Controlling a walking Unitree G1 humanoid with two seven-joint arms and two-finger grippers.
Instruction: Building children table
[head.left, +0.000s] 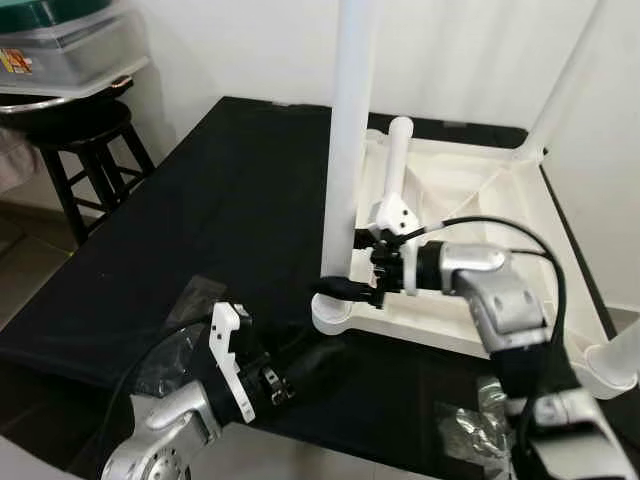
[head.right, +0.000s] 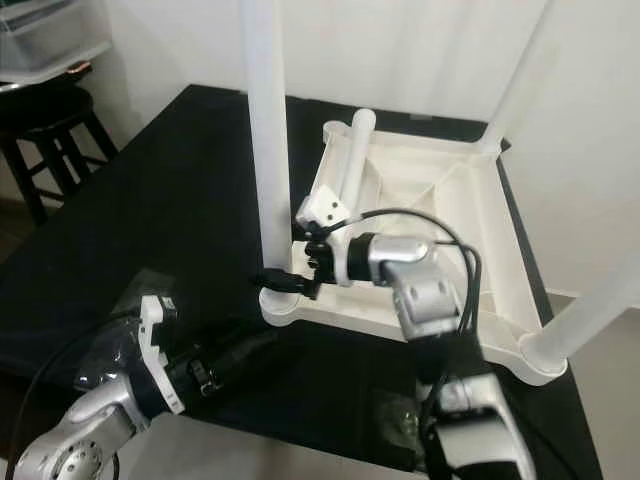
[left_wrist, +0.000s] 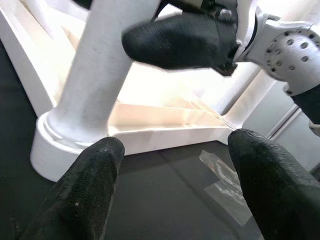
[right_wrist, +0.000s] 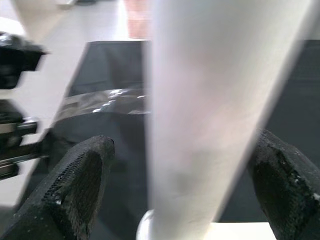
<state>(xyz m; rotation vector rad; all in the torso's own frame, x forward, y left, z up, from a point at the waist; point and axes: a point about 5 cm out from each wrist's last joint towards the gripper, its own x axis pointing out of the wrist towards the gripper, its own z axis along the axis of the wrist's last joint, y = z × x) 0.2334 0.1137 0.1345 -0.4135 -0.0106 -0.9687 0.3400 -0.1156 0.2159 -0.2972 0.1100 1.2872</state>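
Nearest the camera, the left gripper (left_wrist: 170, 185) hovers low over the black tabletop (head.left: 230, 200) with its two black fingers (left_wrist: 85, 195) spread wide and nothing between them, pointing at the near corner socket (head.left: 335, 318) of the upturned white children's table (head.left: 470, 200) without touching it. Just beyond, the right gripper (right_wrist: 185, 185) reaches in from the right at the foot of the near white leg (head.left: 345, 150); its fingers (right_wrist: 75, 185) stand apart on either side of that leg, straddling it, and whether the pads press the plastic cannot be told. The table lies upside down on the black surface, its ribbed underside facing up, the near leg standing upright in its corner socket. Another upright leg (head.left: 570, 80) rises at the far right corner, a third (head.left: 615, 360) at the near right corner, and a loose leg (head.left: 397, 170) lies inside the frame. Crumpled clear plastic wrap (head.left: 465, 425) sits on the tabletop near the right arm, and more (head.left: 175, 345) by the left arm. Beyond the table's left edge stands a dark wooden stool (head.left: 90, 160) carrying a clear storage bin (head.left: 70, 50), with white walls behind.
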